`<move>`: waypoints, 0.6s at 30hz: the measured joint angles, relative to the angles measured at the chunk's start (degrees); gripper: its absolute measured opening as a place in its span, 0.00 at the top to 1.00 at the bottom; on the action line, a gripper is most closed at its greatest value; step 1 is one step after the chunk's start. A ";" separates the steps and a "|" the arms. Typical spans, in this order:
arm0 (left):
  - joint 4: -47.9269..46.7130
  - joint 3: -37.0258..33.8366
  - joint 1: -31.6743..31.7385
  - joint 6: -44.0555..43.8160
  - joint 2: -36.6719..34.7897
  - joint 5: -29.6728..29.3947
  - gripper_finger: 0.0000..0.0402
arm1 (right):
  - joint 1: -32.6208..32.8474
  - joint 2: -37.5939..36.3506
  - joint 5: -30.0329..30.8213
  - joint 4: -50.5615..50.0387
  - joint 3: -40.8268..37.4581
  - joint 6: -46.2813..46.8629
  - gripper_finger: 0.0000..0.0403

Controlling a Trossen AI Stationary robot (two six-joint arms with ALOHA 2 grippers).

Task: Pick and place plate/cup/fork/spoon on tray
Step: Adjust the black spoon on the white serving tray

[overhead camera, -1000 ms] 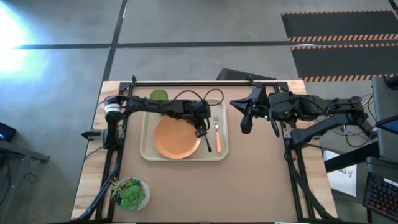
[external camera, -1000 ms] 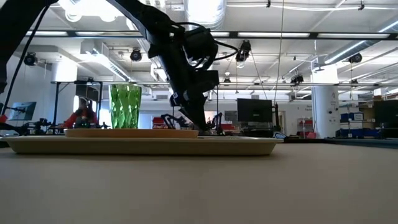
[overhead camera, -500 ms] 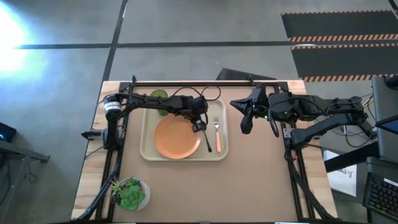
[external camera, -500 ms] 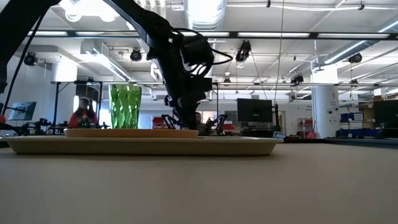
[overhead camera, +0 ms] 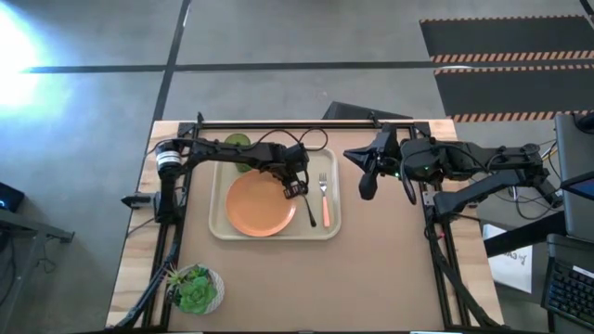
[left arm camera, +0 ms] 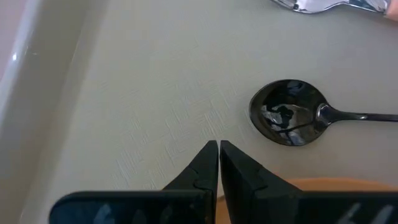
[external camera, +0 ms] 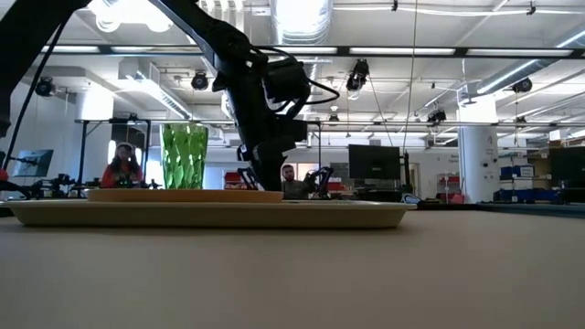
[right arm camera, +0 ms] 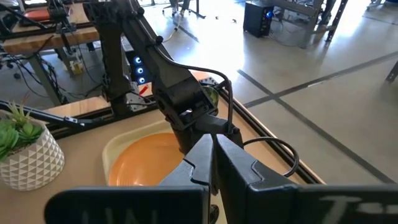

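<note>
The cream tray (overhead camera: 223, 228) holds the orange plate (overhead camera: 260, 206). The green cup (overhead camera: 238, 142) stands upright at the tray's far left corner. The dark spoon (overhead camera: 309, 213) and the pink-handled fork (overhead camera: 325, 197) lie flat to the right of the plate. My left gripper (overhead camera: 295, 192) is shut and empty, lowered to the plate's right edge. The spoon's bowl (left arm camera: 289, 113) lies just ahead of its tips (left arm camera: 219, 144). My right gripper (overhead camera: 351, 154) is shut and empty, in the air to the right of the tray.
A leafy plant in a white pot (overhead camera: 195, 289) stands near the table's front left corner. Bare tabletop lies to the right of and in front of the tray. People and desks show in the room behind the table (external camera: 119, 169).
My left gripper has come down a little toward the tray floor beside the spoon. It has drawn back toward the table's left and a little toward the far edge, and is now at the plate's right edge. The spoon stays flat on the tray.
</note>
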 joint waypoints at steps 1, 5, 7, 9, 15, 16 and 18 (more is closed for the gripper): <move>0.00 0.00 0.00 0.00 0.01 0.13 1.00 | 0.00 0.00 0.00 0.00 0.01 0.02 0.98; 0.40 -0.24 0.00 -0.08 0.02 0.49 1.00 | 0.00 0.00 0.00 -0.01 0.00 0.02 0.98; 0.62 -0.28 0.00 -0.12 0.02 1.11 1.00 | 0.00 0.00 0.00 0.00 0.00 0.02 0.98; 1.32 -0.31 -0.03 -0.18 0.06 1.88 1.00 | 0.00 0.00 0.00 0.00 0.00 0.02 0.98; 3.28 0.38 -0.40 -1.49 2.70 4.17 1.00 | 0.00 0.00 0.00 0.00 0.01 0.06 0.98; 3.50 0.46 -0.54 -1.49 3.12 4.43 1.00 | 0.01 0.00 0.00 0.00 0.00 0.05 0.98; 3.54 0.50 -0.92 -1.46 3.98 4.41 1.00 | 0.00 0.00 0.02 -0.05 0.00 0.04 0.98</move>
